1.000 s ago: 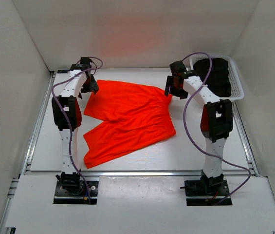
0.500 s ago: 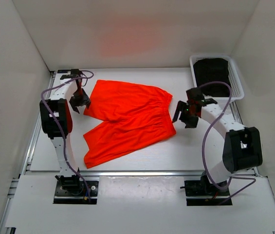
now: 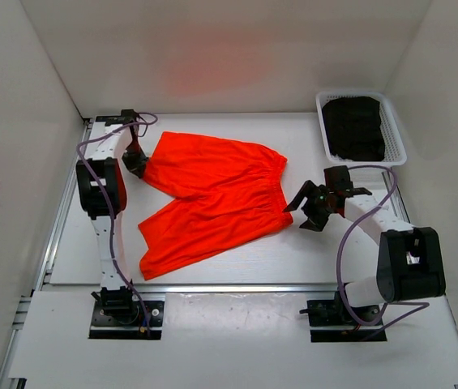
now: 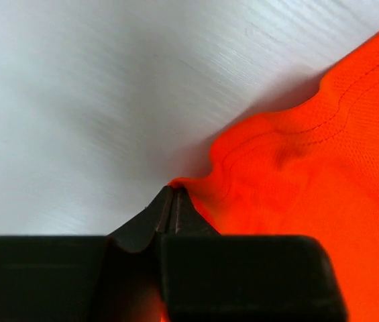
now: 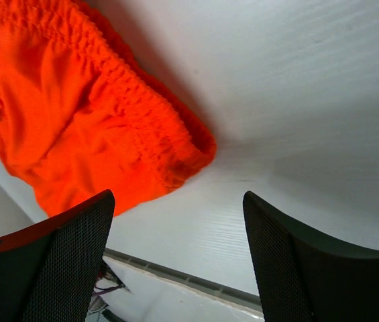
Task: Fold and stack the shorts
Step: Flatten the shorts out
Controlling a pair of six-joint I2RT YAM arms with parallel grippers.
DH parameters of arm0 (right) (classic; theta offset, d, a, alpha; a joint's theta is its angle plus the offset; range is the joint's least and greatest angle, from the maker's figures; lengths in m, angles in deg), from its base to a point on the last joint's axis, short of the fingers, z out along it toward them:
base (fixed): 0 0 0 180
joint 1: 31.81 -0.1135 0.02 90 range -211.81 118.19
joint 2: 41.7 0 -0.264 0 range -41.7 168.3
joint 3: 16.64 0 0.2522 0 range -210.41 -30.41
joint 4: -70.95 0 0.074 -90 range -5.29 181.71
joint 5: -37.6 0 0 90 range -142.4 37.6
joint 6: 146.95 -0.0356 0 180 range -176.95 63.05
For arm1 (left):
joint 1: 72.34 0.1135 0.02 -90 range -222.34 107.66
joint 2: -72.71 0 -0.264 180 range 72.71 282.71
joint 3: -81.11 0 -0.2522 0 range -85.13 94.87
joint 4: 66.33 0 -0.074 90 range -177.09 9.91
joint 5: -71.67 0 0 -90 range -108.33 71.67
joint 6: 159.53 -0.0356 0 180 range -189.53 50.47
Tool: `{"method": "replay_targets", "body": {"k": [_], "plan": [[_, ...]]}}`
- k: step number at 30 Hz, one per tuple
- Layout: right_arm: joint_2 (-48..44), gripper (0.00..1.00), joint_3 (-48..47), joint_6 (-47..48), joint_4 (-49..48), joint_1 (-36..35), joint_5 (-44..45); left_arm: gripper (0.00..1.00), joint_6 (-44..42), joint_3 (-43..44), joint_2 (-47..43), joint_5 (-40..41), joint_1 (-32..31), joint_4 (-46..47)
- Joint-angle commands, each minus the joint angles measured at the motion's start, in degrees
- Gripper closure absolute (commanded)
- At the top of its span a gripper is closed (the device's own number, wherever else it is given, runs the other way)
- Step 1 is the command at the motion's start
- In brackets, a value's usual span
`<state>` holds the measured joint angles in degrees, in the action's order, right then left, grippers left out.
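The bright orange-red shorts (image 3: pixel 212 198) lie spread flat mid-table, waistband toward the right, both legs toward the left. My left gripper (image 3: pixel 136 162) is at the far leg's hem corner. In the left wrist view its jaws (image 4: pixel 174 194) are shut, with a small peak of the stitched hem (image 4: pixel 276 141) pinched at their tips. My right gripper (image 3: pixel 305 207) hovers just right of the waistband's near corner. It stands open, and the gathered waistband (image 5: pixel 142 114) lies ahead of its fingers (image 5: pixel 62 261), with bare table between them. The drawstring is not visible.
A white mesh basket (image 3: pixel 399 130) holding dark folded clothing (image 3: pixel 357 126) stands at the back right. White walls enclose the table on three sides. A metal rail (image 3: pixel 237 285) runs along the near edge.
My left gripper dropped to the far hem corner and shut on it. My right arm swung from beside the basket toward the near side, to the waistband's near corner, staying open.
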<state>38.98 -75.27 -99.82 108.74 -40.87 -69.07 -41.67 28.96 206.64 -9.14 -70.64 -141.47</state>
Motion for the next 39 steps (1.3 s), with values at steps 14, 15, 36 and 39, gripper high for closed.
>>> {"method": "replay_targets", "body": {"k": [14, 15, 36, 39], "plan": [[6.77, 0.24, 1.44, -6.34, -7.60, -2.01, -4.87, 0.20, 2.02, -37.86, -36.55, -8.75, 1.38, 5.30], [7.29, 0.24, 1.44, -6.35, -7.60, -2.54, -4.17, 0.20, 2.03, -41.01, -36.55, -8.75, 1.38, 5.31], [5.36, 0.36, 5.75, -8.63, -9.71, -2.54, -2.23, 0.90, 4.75, -38.78, -23.80, -9.28, 2.79, 10.86], [6.77, 0.53, 5.05, -10.03, -11.19, -3.24, -2.23, 0.90, 4.75, -29.73, -19.78, -7.78, 4.02, 6.73]]}}
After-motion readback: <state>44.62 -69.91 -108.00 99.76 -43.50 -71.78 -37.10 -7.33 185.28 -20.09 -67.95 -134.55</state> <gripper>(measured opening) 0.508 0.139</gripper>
